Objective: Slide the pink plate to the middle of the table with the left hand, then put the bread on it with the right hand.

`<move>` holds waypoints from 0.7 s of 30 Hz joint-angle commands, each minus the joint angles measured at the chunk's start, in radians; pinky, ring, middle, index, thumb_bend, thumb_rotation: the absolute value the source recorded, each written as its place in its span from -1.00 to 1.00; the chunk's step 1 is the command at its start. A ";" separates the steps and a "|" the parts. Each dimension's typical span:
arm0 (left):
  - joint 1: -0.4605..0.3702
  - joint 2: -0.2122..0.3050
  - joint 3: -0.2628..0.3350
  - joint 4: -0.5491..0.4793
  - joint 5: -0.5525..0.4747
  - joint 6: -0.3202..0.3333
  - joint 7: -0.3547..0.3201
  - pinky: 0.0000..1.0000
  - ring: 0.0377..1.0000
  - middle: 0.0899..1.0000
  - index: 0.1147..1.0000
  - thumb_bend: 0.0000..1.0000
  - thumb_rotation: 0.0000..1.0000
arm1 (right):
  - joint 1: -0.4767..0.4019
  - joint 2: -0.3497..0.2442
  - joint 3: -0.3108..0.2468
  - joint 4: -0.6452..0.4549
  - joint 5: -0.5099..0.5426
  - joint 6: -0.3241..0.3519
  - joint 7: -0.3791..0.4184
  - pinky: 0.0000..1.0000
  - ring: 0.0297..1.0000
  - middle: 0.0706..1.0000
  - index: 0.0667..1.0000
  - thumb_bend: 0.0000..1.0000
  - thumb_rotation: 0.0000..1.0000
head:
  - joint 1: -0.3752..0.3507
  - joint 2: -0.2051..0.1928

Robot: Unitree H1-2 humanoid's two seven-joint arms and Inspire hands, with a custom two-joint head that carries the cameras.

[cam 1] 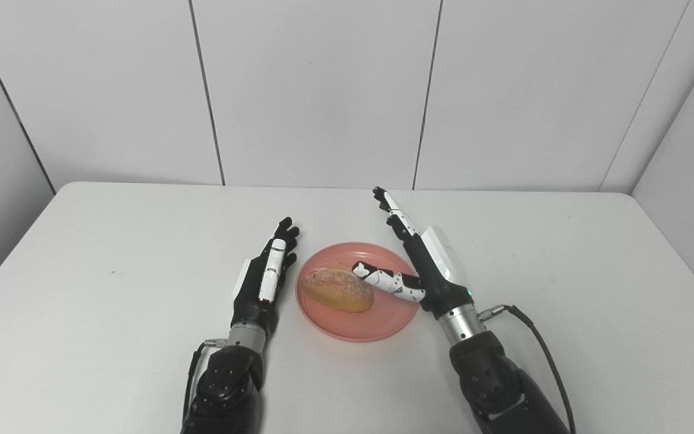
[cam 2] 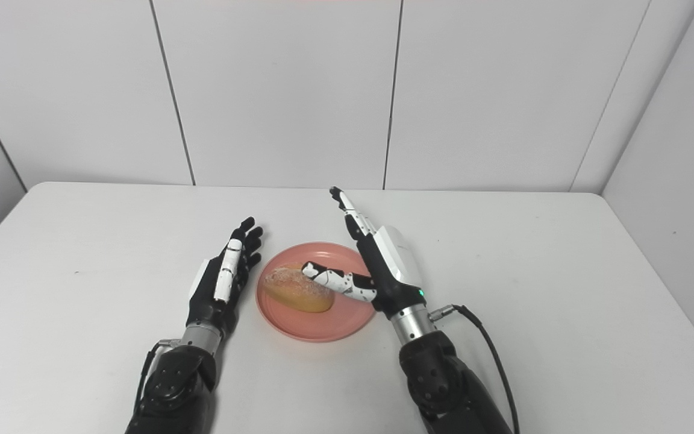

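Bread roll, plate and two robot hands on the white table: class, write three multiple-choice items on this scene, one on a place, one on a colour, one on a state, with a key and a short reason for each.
1. Where does the bread roll lie?
A. on the bare table
B. on the plate
C. in the left hand

2. What colour is the plate?
A. pink
B. blue
C. green

3. How is the right hand?
A. shut on the roll
B. shut on the plate rim
C. open, fingers stretched out

Key:
1 B: the roll rests on the left part of the plate.
2 A: the rim and bare floor of the plate are pink.
3 C: its fingers point away over the table and hold nothing; only the thumb reaches toward the roll. The left hand is open too, beside the plate.
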 commanded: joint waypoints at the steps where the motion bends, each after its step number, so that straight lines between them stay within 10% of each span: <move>1: -0.033 0.002 -0.001 -0.008 0.004 -0.028 -0.002 0.97 0.93 0.86 0.81 -0.04 1.00 | -0.021 0.019 -0.041 -0.033 0.108 0.044 0.052 0.91 0.98 1.00 1.00 0.31 0.94 | 0.000 -0.001; 21: -0.030 0.015 0.008 -0.027 -0.011 -0.013 -0.024 1.00 0.96 0.91 0.86 -0.06 1.00 | -0.018 0.086 -0.179 0.039 0.341 0.158 0.130 1.00 1.00 1.00 1.00 0.52 1.00 | -0.009 -0.002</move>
